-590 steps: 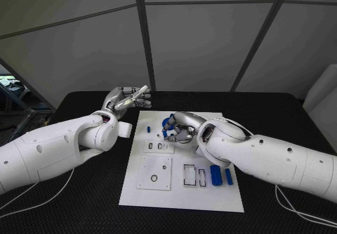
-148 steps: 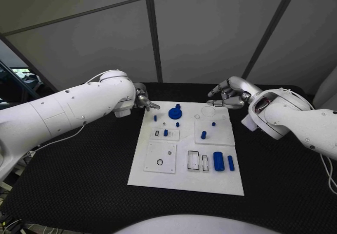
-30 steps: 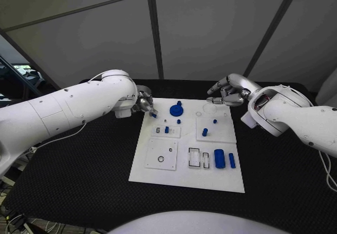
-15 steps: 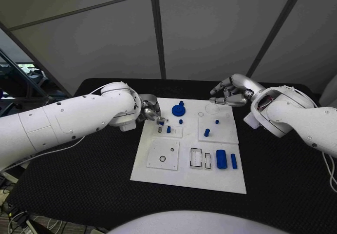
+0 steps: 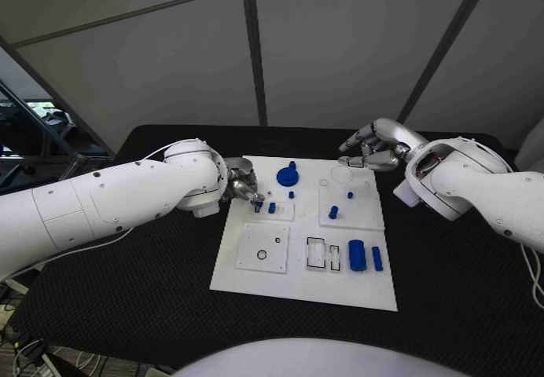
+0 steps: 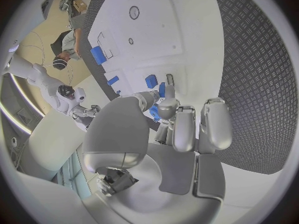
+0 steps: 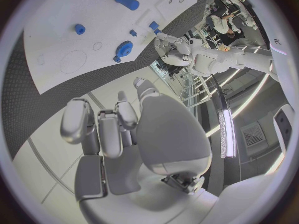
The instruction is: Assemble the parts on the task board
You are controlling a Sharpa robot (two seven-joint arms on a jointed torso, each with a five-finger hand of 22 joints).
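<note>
White, the task board (image 5: 304,275) lies in the middle of the black table (image 5: 136,298) in the head view, blue parts (image 5: 357,255) spread over it, with the left hand (image 5: 243,188) at its left edge pinching a small blue peg (image 5: 259,207) above it and the right hand (image 5: 374,151) hovering past its far right corner. The left wrist view shows the fingertips (image 6: 163,107) grasping that peg (image 6: 155,114) right above the board (image 6: 187,45). In the right wrist view the right hand (image 7: 112,129) holds nothing, fingers loosely apart, above the board (image 7: 81,15).
</note>
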